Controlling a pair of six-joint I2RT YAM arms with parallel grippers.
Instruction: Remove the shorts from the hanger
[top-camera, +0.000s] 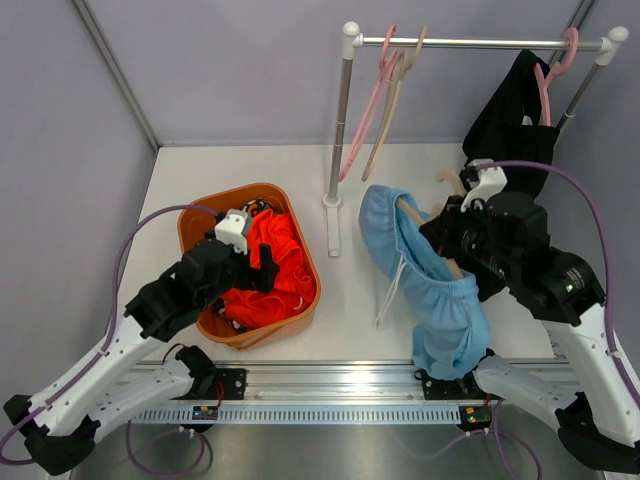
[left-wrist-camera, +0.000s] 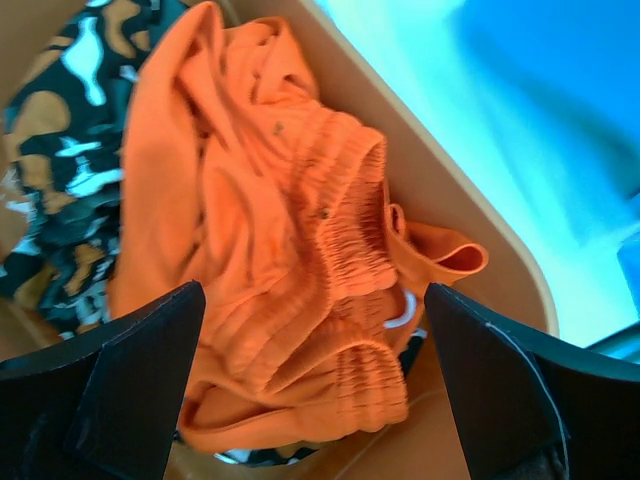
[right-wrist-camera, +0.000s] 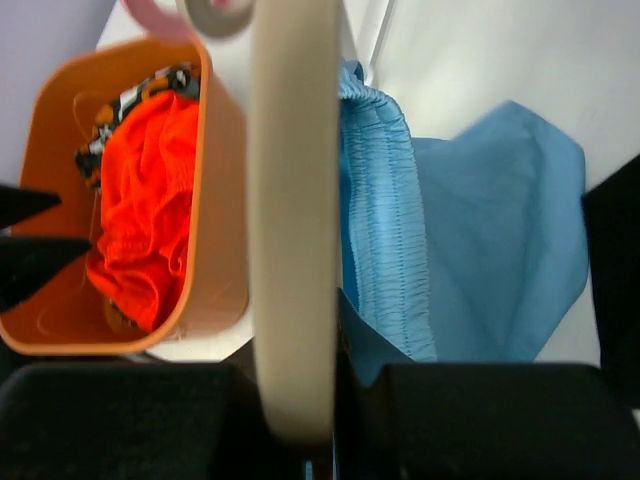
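The light blue shorts (top-camera: 440, 290) hang on a beige hanger (top-camera: 425, 235) that my right gripper (top-camera: 447, 232) is shut on, held above the table right of centre. In the right wrist view the hanger (right-wrist-camera: 292, 200) runs between the jaws, with the blue shorts (right-wrist-camera: 470, 250) beside it. The black shorts (top-camera: 508, 118) hang on a pink hanger (top-camera: 550, 75) on the rail. The bright orange shorts (top-camera: 275, 265) and the camouflage shorts (left-wrist-camera: 60, 170) lie in the orange basket (top-camera: 300, 235). My left gripper (left-wrist-camera: 315, 390) is open just above the orange shorts (left-wrist-camera: 270, 230).
A white rack (top-camera: 340, 130) stands at the back with a rail (top-camera: 480, 42). An empty pink hanger (top-camera: 365, 110) and an empty beige hanger (top-camera: 392, 100) hang at its left end. The rack's base (top-camera: 332, 222) stands between the basket and the blue shorts.
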